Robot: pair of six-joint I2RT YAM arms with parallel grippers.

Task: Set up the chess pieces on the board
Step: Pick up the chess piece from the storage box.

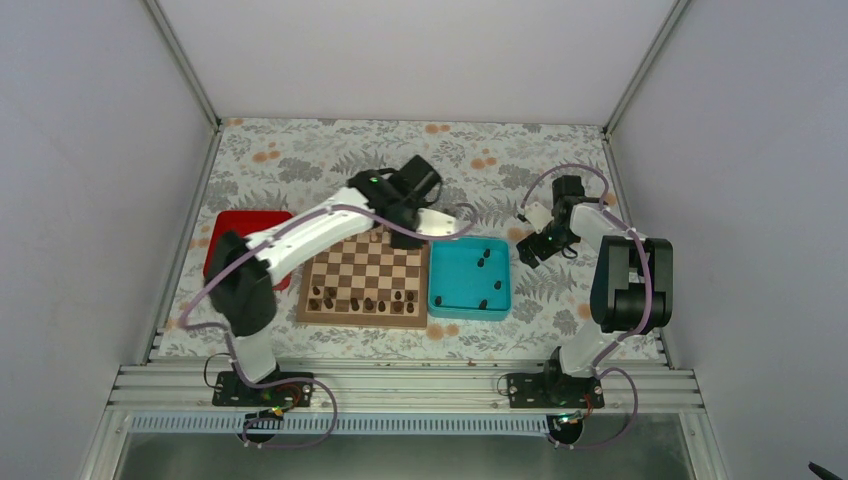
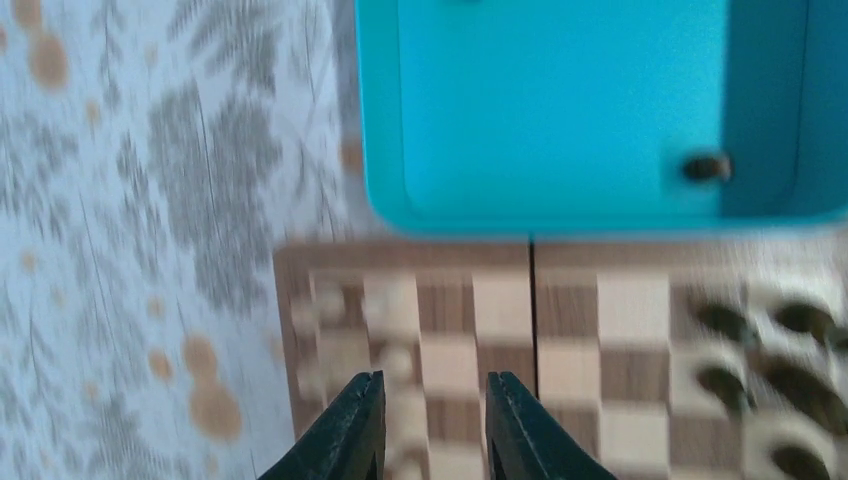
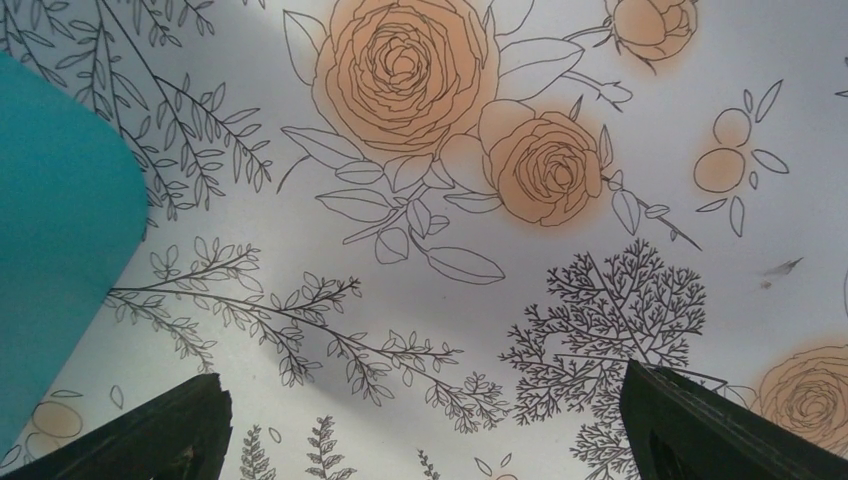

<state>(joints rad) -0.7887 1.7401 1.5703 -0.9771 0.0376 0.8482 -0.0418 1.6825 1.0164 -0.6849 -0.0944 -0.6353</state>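
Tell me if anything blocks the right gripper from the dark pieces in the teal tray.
Only the teal tray's wall. The right gripper, fingers open, hangs over the tablecloth beside its far right corner; the dark pieces inside lie uncovered.

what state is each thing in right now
left claw: slightly open, empty
right claw: wide open, empty, over the tablecloth
board: flat, dark pieces on its near rows
teal tray: holds a few dark pieces
red tray: partly hidden by the left arm
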